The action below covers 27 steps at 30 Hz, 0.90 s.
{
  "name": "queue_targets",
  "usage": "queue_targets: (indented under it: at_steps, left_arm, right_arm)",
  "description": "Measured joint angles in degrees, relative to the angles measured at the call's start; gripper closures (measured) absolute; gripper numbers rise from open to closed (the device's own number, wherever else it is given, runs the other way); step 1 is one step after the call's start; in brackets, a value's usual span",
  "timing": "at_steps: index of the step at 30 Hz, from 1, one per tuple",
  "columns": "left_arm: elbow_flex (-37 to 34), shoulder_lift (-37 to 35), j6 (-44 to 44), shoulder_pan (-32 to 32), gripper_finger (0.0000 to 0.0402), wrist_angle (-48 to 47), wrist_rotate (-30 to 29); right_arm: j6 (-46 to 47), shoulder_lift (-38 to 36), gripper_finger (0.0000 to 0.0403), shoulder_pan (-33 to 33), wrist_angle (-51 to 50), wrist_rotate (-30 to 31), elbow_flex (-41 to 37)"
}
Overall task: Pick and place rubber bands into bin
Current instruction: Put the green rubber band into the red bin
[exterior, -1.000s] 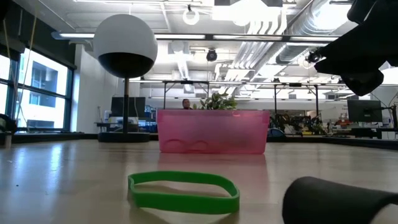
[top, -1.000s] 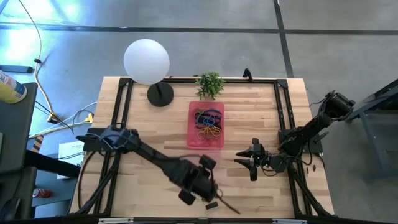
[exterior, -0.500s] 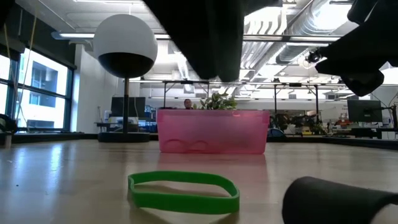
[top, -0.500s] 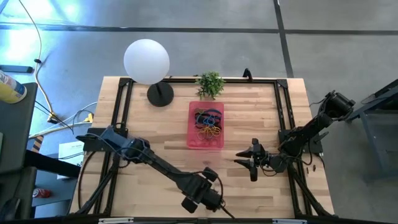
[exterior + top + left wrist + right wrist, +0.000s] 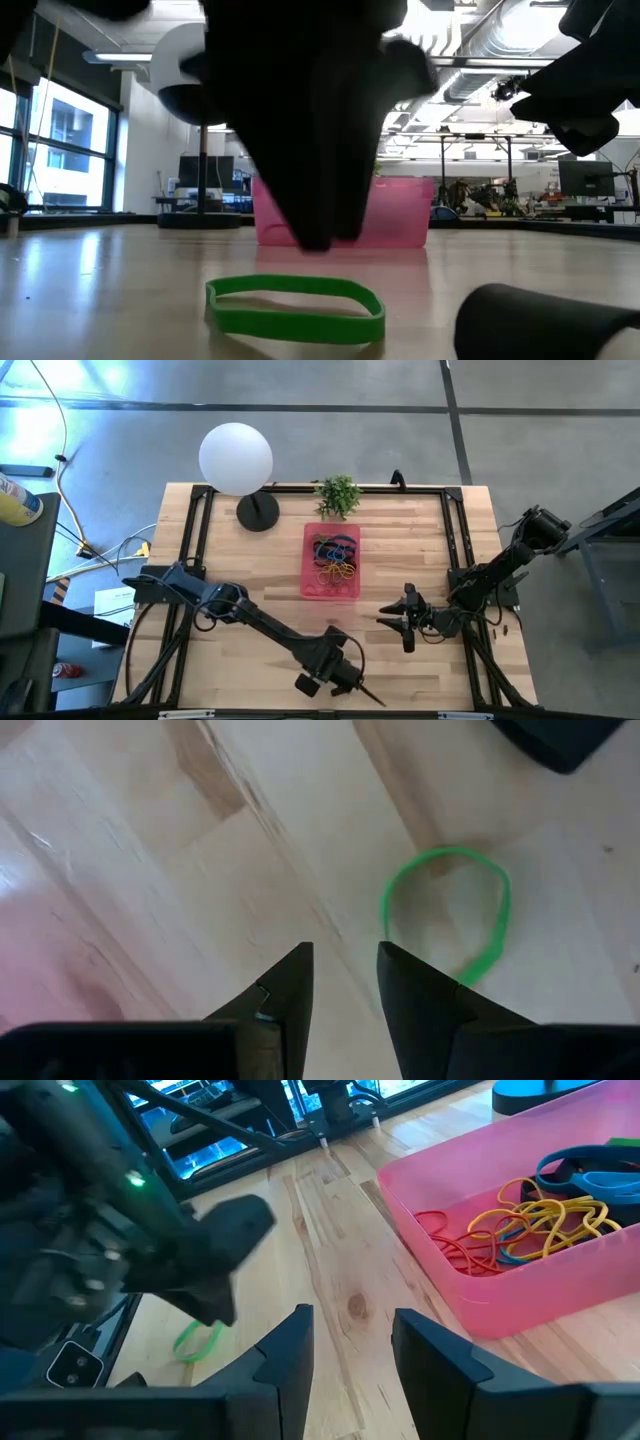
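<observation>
left gripper (image 5: 345,982) hovers over table (image 5: 150,870), fingers slightly parted, holding nothing; green rubber band (image 5: 448,910) lies flat just beside fingertips. pink bin (image 5: 331,565) with rubber bands (image 5: 525,1220) well apart. right gripper (image 5: 352,1342) waits, fingers parted, empty.

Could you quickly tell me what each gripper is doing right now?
Left gripper: open, empty, above the green rubber band.
Right gripper: open, empty, waiting beside the bin.
</observation>
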Motion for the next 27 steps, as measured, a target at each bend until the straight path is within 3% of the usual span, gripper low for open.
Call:
queue_targets:
  at_steps: [11,27]
  left_arm:
    - [-2.10,-0.09,0.86,0.72,0.0298,2.56,4.58]
    - [-2.08,-0.09,-1.74,0.80,0.0298,0.80,4.85]
  right_arm:
    - [0.00,0.00,0.0274,-0.02,-0.09,-2.56,-0.02]
    - [0.00,0.00,0.0274,0.00,-1.39,-2.34,-0.02]
